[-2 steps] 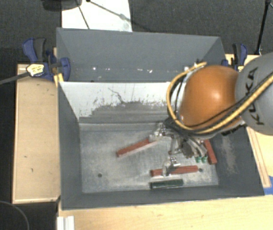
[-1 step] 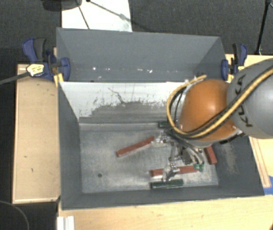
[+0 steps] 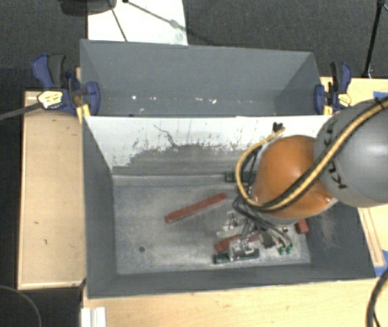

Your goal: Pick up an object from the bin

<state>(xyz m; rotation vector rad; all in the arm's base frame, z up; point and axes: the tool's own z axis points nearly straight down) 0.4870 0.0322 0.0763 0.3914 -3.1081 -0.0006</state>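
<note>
My gripper (image 3: 247, 234) is low over the bin floor at the front right, under the arm's orange cover. Right beneath it lies a small cluster of things: a green-and-red piece (image 3: 233, 253) at its front edge and a tiny green bit (image 3: 286, 249) to its right. A small reddish block (image 3: 301, 227) lies just beyond, half under the cover. A long flat reddish-brown stick (image 3: 195, 208) lies slanted on the floor to the gripper's left, its right end close to the gripper. Whether anything is held is hidden.
The arm reaches in from the right and covers the bin's right side. A dark small thing (image 3: 229, 177) lies by the back wall, next to the cover. The bin's sloped walls rise on every side.
</note>
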